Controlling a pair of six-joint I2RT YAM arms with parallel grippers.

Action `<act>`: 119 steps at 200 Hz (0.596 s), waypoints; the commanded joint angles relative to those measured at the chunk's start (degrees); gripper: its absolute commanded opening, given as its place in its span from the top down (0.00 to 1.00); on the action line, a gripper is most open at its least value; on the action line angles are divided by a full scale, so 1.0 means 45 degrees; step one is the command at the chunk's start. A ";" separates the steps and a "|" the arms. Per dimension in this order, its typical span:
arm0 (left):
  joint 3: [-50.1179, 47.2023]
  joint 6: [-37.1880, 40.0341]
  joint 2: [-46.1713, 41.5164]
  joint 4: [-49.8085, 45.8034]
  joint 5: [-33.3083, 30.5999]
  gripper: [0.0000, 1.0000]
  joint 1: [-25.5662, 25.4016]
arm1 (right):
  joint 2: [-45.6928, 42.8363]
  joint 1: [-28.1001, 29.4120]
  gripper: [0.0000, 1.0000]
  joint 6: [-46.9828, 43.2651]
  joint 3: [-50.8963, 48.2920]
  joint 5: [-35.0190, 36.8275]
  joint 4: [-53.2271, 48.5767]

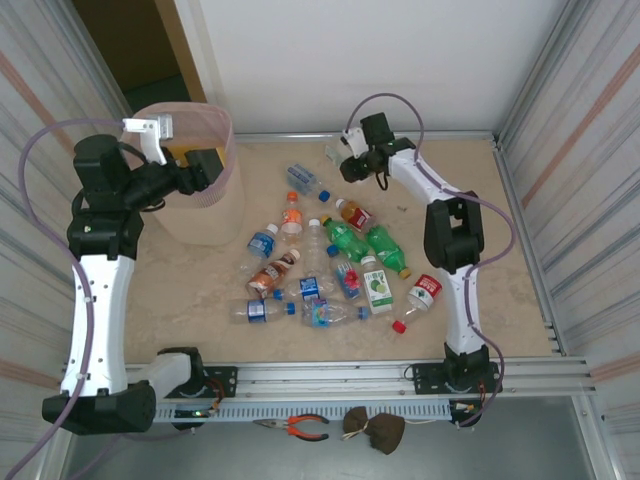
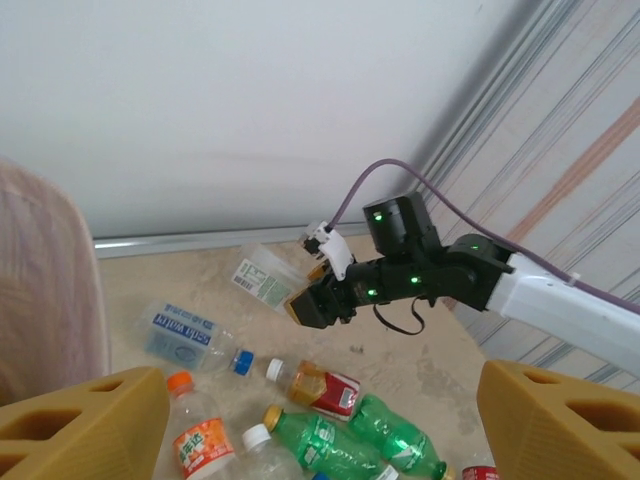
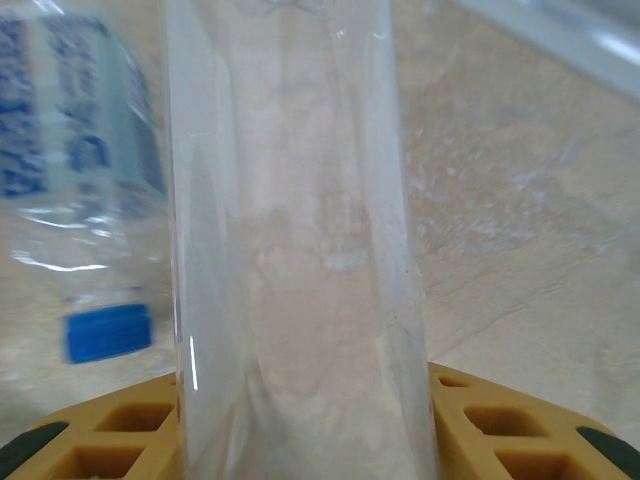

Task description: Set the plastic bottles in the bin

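Overhead view, as I watch from the remote station: the bin point(image 1: 222, 215), beige with a pink liner, stands at the far left of the bench point(image 1: 500, 250). The left end effector point(image 1: 208, 170) hangs above the bin's rim. In the left wrist view this end effector point(image 2: 320, 400) has its yellow fingers point(image 2: 85, 425) spread wide, with nothing between them and the bin's pink edge point(image 2: 45, 280) at the left. The right end effector point(image 1: 345, 163) reaches to the far side of the bench, near the back rail. There it is closed on a clear bottle point(image 1: 332, 151). The left wrist view shows that same end effector point(image 2: 300, 308) gripping the clear bottle point(image 2: 262, 280), whose labelled body points towards the back rail; I cannot tell whether it is off the surface. In the right wrist view the clear bottle point(image 3: 300, 200) runs straight up between the yellow fingers point(image 3: 110, 440). A blue-capped bottle point(image 3: 80, 200) lies just beside it on the left. The remaining bottles point(image 1: 320, 265) lie loosely scattered on the middle of the bench, between the two arms, the nearest close to the bin: clear, green and orange ones, with blue, red, white and orange caps. A pair of pliers point(image 1: 296, 427) lies on the front ledge below the arm bases.
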 commanded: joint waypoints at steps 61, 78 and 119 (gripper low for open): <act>-0.0764 -0.0546 -0.0399 0.4960 0.0650 0.18 -0.1892 | -0.5376 -0.0295 0.55 0.2402 -0.2579 -0.3556 0.1569; -0.0632 -0.0453 -0.0195 0.5591 0.0612 0.18 -0.2491 | -0.6425 -0.0316 0.55 0.2811 -0.3166 -0.4254 0.1988; 0.0248 0.0398 0.0538 0.6099 0.0565 0.17 -0.4171 | -0.8855 -0.0353 0.54 0.4053 -0.4737 -0.5714 0.3373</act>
